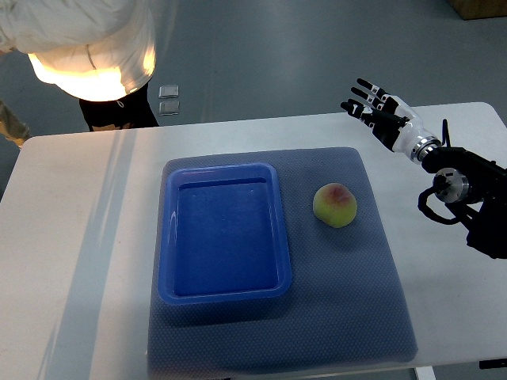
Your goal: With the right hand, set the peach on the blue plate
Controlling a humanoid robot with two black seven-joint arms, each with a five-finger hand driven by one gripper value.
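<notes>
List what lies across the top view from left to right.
Person → blue plate → peach → right hand. The grey mat lies under the plate and peach, so it has no single place in the order.

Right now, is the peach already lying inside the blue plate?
No, the peach lies on the grey mat to the right of the blue plate, apart from its rim.

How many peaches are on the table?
1. A single round yellow-green peach with a red blush sits on the grey-blue mat, right of the empty blue rectangular plastic plate. The right hand is raised beyond it, fingers spread. Nothing seems hidden.
</notes>
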